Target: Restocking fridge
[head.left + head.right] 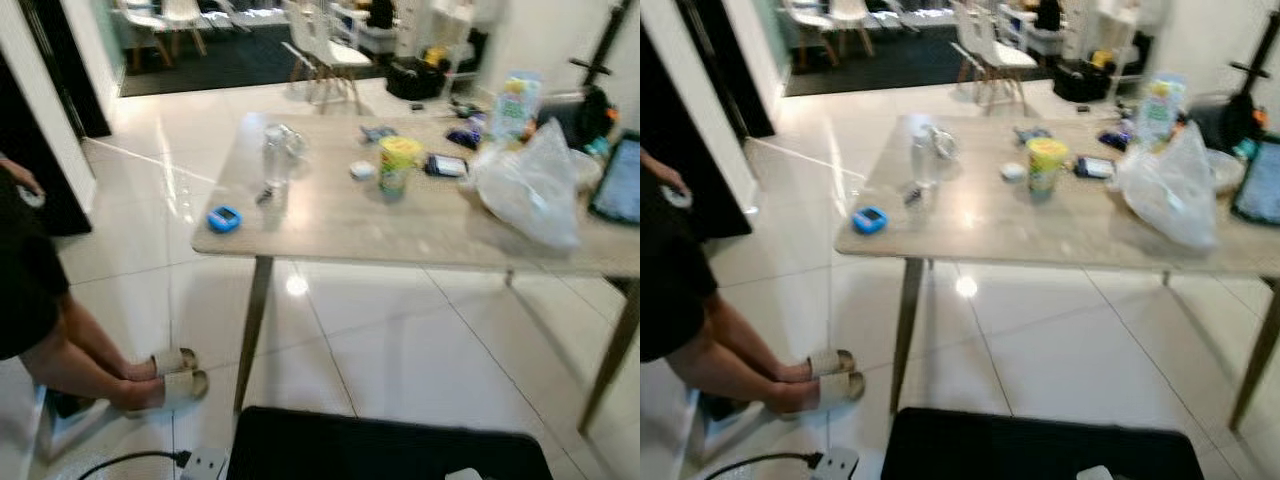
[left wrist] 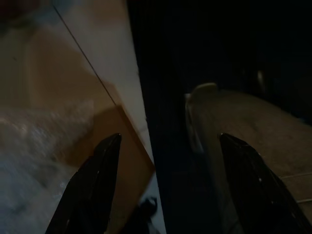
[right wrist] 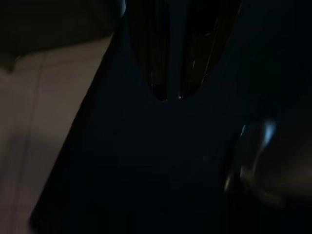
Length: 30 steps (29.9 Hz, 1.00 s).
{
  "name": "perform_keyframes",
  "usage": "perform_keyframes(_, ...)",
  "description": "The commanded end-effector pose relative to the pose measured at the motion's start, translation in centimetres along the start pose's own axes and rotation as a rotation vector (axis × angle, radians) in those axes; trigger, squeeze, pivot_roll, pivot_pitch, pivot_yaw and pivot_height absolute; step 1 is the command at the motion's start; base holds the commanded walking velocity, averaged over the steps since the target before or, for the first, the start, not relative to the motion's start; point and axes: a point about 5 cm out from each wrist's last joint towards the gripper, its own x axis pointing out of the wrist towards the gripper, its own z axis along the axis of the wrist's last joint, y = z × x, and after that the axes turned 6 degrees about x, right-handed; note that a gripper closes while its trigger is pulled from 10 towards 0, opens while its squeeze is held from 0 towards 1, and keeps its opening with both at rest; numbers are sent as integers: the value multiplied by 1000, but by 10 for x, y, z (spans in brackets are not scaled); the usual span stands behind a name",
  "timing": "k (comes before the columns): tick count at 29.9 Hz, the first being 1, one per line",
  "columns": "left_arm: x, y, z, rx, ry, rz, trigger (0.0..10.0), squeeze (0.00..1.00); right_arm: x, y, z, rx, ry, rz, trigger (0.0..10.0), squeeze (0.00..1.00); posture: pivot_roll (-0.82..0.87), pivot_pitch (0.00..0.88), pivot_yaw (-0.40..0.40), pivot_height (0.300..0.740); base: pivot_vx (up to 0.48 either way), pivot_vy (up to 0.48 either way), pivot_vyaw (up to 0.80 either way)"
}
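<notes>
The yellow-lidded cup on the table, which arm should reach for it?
Probably the right. The yellow-lidded cup stands slightly right of centre on the table. Both arms hang idle: left claw open, right claw shut.

- A light wooden table (image 1: 970, 235) stands on a glossy white tiled floor (image 1: 1060, 350).
- On the table are a clear bottle (image 1: 924, 160), a small blue object (image 1: 869, 219) near the front corner, a yellow-green cup (image 1: 1045, 165) and a white plastic bag (image 1: 1170, 190).
- A seated person's legs (image 1: 735, 360), in beige slippers (image 1: 830, 385), are at the left.
</notes>
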Motion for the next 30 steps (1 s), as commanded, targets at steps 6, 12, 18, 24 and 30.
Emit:
perform_keyframes(6, -1, -10, -15, -3, 61, -37, 10000, 0, 0, 6, -9, -10, 30, 15, 10000, 0, 66, 0, -23, 740, 290, 0, 0)
perform_keyframes(12, -1, -9, -14, -1, 58, -35, 10000, 0, 0, 6, -9, -14, 29, 14, 10000, 0, 67, 0, -24, 740, 289, 0, 0)
perform_keyframes(18, -1, -9, -13, 2, 56, -36, 10000, 0, 0, 6, -8, -14, 27, 16, 10000, 0, 66, 0, -22, 740, 286, 0, 0)
perform_keyframes(24, -1, -7, -12, -10, 50, -15, 10000, 0, 0, 7, -8, -13, 29, 17, 10000, 0, 67, 0, -24, 740, 188, 0, 0)
perform_keyframes(30, -1, -8, -13, -15, 51, -15, 10000, 0, 0, 8, -10, 1, 34, 18, 10000, 0, 67, 0, -23, 740, 0, 0, 0)
